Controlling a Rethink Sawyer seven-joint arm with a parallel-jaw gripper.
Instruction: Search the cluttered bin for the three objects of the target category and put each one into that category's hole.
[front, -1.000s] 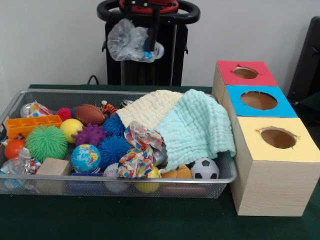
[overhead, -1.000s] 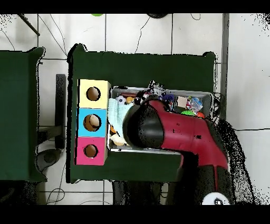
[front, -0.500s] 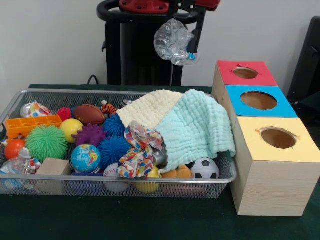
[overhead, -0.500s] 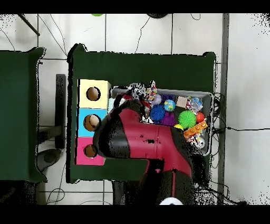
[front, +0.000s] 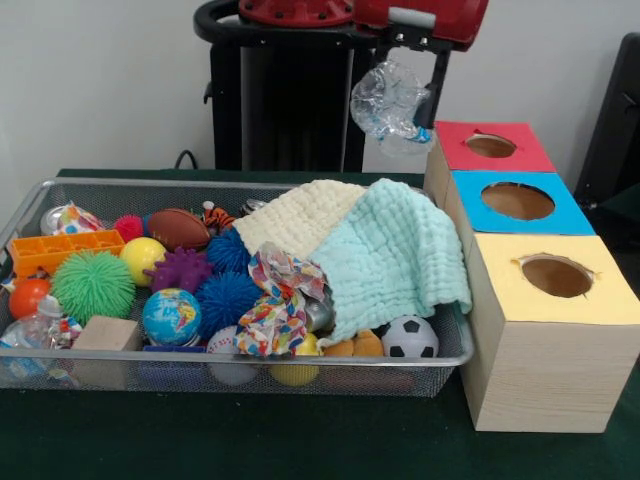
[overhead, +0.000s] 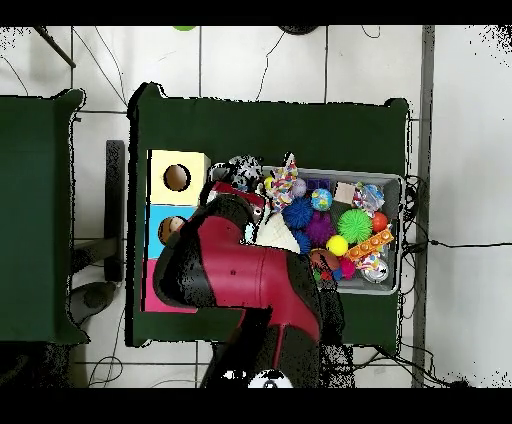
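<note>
Bottle (front: 388, 102) aloft, pinched in the hand (front: 410, 72), just beside the yellow hole.

Crumpled clear plastic, hanging under the hand near the yellow box, above the bin's (front: 230, 367) near right corner and the cloths (front: 385, 255). Best carried level until centred over the chosen hole, then lowered close before letting go, since light crushed plastic could catch a rim and bounce to the bench (front: 250, 440). Blue hole (front: 517, 200) and red hole further along. Which hole fits: cannot tell.
</note>
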